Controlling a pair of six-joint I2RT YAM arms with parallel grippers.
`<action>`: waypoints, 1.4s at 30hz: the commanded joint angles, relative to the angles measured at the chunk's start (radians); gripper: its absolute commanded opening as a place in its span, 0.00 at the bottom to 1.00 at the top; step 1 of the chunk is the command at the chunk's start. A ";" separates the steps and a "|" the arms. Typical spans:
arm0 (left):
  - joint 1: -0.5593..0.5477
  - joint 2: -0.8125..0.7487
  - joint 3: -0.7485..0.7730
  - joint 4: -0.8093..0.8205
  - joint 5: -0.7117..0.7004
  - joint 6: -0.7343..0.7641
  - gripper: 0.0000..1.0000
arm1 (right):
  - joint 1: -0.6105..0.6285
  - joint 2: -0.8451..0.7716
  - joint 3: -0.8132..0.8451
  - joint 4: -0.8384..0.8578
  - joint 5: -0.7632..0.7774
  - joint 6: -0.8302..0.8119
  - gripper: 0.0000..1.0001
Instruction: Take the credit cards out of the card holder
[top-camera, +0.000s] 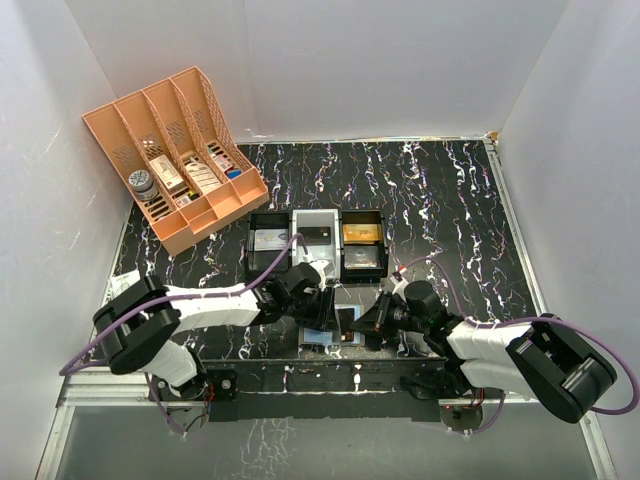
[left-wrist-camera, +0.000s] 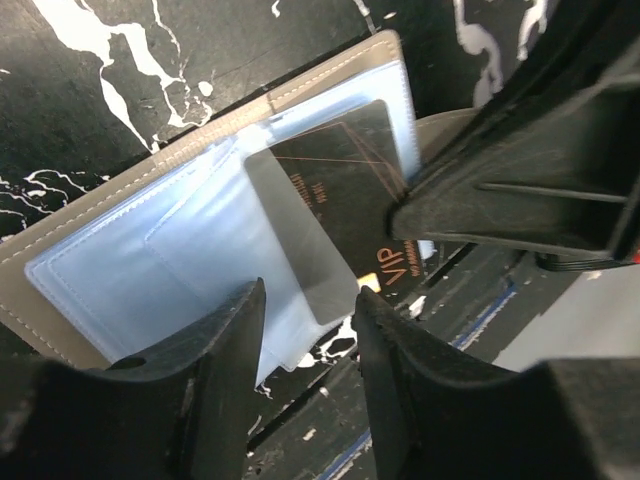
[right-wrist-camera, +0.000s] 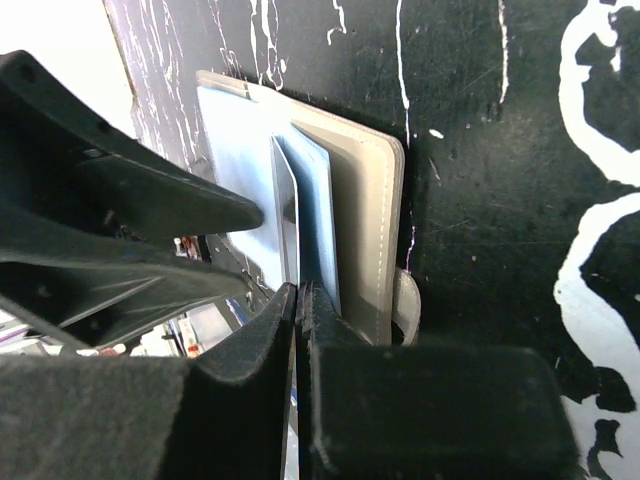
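Card holder (top-camera: 337, 328) (left-wrist-camera: 120, 270) (right-wrist-camera: 365, 190) lying open on black marbled table (top-camera: 450, 220), pale-blue faces up. Right gripper (top-camera: 376, 322) (right-wrist-camera: 300, 300) at holder's right edge, jaws together, nipping thin sleeve edge. Left gripper (top-camera: 318, 306) (left-wrist-camera: 308, 302) at holder's left side, jaws apart. Grey card (left-wrist-camera: 295, 230) tilted up out of holder, free end between left fingers, contact unclear. Dark VIP card (left-wrist-camera: 350, 165) beneath, partly inside holder. Trays (top-camera: 268, 262) just beyond holder; gold-orange card (top-camera: 362, 232) in one.
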 joint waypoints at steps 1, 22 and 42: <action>-0.003 0.041 0.040 -0.024 0.031 0.042 0.38 | -0.003 -0.009 0.009 0.040 0.012 0.003 0.00; -0.005 0.098 0.019 -0.132 -0.064 0.073 0.25 | 0.005 0.053 0.088 0.064 -0.041 0.005 0.20; -0.004 -0.129 -0.044 -0.217 -0.231 0.002 0.31 | 0.028 -0.228 0.142 -0.339 0.146 -0.073 0.00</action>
